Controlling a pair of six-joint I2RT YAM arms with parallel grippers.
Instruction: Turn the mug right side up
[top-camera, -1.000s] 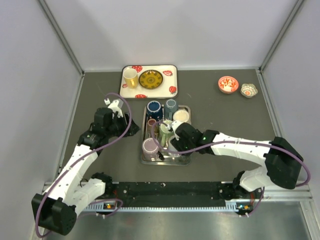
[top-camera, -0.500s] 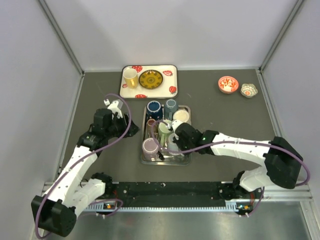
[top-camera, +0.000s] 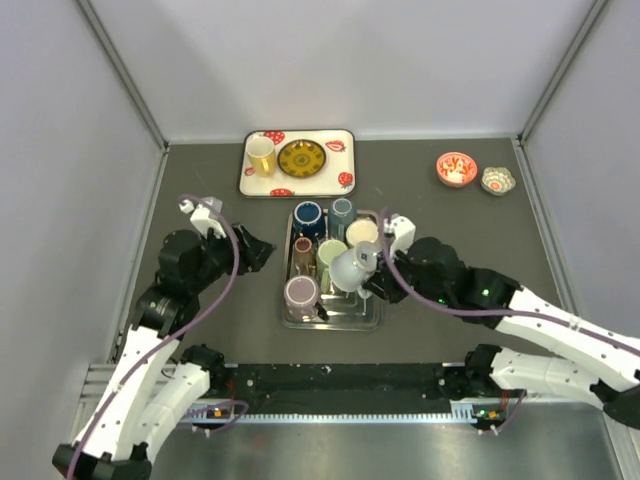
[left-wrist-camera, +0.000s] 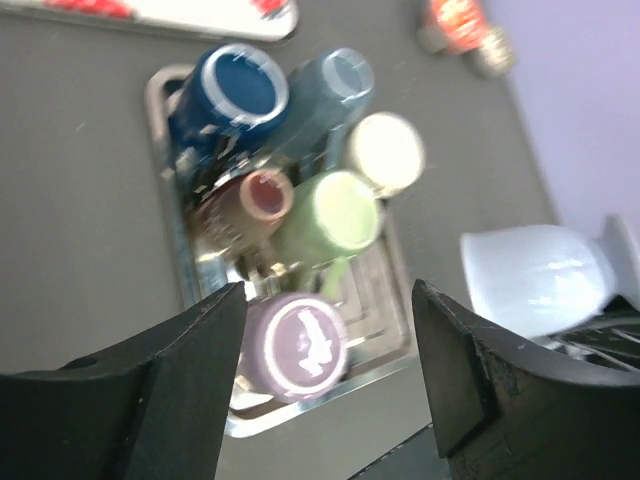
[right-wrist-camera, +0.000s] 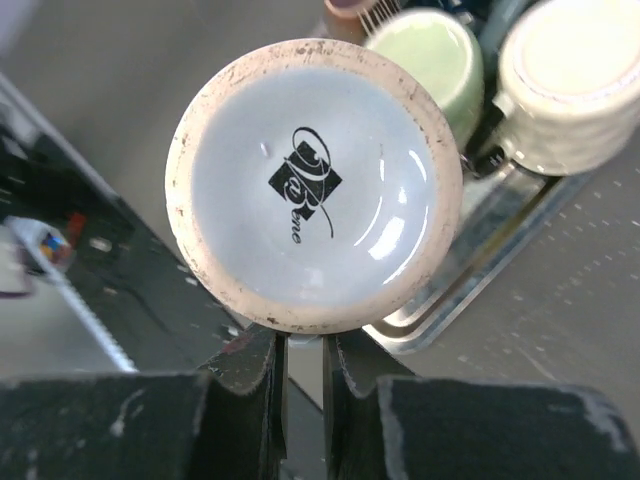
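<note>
My right gripper (top-camera: 378, 258) is shut on the handle of a pale white mug (top-camera: 352, 268) and holds it tilted above the metal tray (top-camera: 335, 321). In the right wrist view the mug's base (right-wrist-camera: 313, 185) faces the camera, with the handle pinched between the fingers of the gripper (right-wrist-camera: 303, 350). The mug also shows in the left wrist view (left-wrist-camera: 535, 278). My left gripper (top-camera: 257, 254) is open and empty, left of the tray; in its own view (left-wrist-camera: 328, 296) it looks down on the tray's mugs.
Upside-down mugs stand on the tray: dark blue (top-camera: 308, 215), grey-blue (top-camera: 342, 210), cream (top-camera: 362, 233), green (top-camera: 331, 253), brown (top-camera: 304, 246), purple (top-camera: 301, 292). A strawberry tray (top-camera: 343, 160) with a yellow cup and plate sits behind. Two small bowls (top-camera: 456, 168) sit far right.
My right gripper has lifted the pale mug off the tray. My left arm has risen, and its gripper has opened wider.
</note>
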